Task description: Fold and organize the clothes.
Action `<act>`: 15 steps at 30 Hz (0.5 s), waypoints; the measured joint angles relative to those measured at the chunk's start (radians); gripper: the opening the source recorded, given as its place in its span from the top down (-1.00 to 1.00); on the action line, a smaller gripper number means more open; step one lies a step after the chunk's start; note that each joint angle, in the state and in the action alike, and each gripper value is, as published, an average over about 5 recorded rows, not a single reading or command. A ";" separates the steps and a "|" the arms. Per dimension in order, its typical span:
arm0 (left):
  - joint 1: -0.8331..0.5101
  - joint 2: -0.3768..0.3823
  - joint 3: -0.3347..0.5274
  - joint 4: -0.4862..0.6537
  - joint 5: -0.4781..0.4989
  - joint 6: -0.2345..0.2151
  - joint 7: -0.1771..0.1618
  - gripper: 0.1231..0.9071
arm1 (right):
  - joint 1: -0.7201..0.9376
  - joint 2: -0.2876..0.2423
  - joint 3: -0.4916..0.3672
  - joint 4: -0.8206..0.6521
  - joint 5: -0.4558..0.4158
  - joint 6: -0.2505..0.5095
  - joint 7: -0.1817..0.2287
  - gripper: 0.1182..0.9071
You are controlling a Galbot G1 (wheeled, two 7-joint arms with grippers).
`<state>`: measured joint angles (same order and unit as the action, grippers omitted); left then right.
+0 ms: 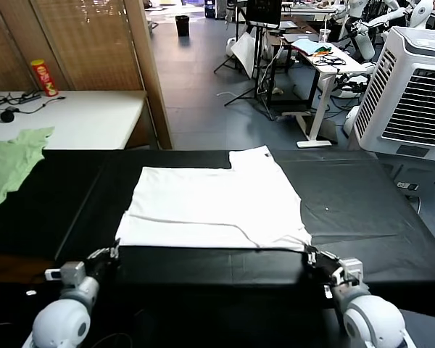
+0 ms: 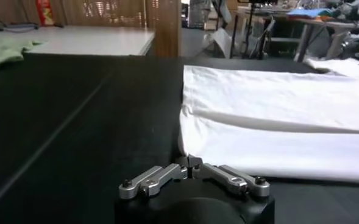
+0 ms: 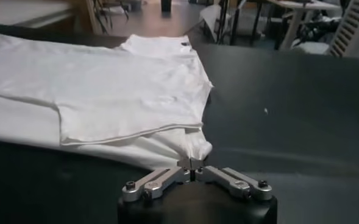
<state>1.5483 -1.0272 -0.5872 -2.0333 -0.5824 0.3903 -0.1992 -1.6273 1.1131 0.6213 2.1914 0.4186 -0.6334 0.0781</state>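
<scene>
A white T-shirt [image 1: 214, 206] lies flat in the middle of the black table [image 1: 370, 217], partly folded, with its collar end at the right side. My left gripper [image 1: 114, 252] sits at the shirt's near left corner and is shut, its tips pinching the edge of the fabric [image 2: 277, 122]. At the near right corner, my right gripper [image 1: 310, 255] is shut on a bunched bit of the cloth [image 3: 106, 91]. In the left wrist view the left gripper [image 2: 191, 163] has its fingers together. The right wrist view shows the right gripper [image 3: 191, 163] the same way.
A green garment [image 1: 11, 163] hangs over the table's far left. Behind it stands a white table [image 1: 87, 116] with a red can [image 1: 43, 77] and cables. A wooden partition [image 1: 148, 72] rises behind the table. A large white air cooler [image 1: 413, 87] stands at the right.
</scene>
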 joint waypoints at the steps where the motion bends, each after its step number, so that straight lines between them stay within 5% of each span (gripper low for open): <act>1: 0.014 0.001 -0.003 -0.014 0.003 0.002 -0.002 0.99 | -0.015 0.001 0.007 0.008 0.000 0.000 -0.001 0.99; 9: 0.133 0.005 -0.037 -0.103 0.024 0.022 -0.013 0.99 | -0.089 0.002 0.029 0.051 -0.013 -0.018 -0.016 0.87; 15: 0.193 0.000 -0.055 -0.148 0.032 0.062 -0.042 0.91 | -0.120 -0.004 0.048 0.091 -0.032 -0.029 -0.021 0.09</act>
<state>1.7412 -1.0274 -0.6417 -2.1811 -0.5504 0.4528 -0.2410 -1.7476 1.1094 0.6689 2.2824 0.3869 -0.6626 0.0570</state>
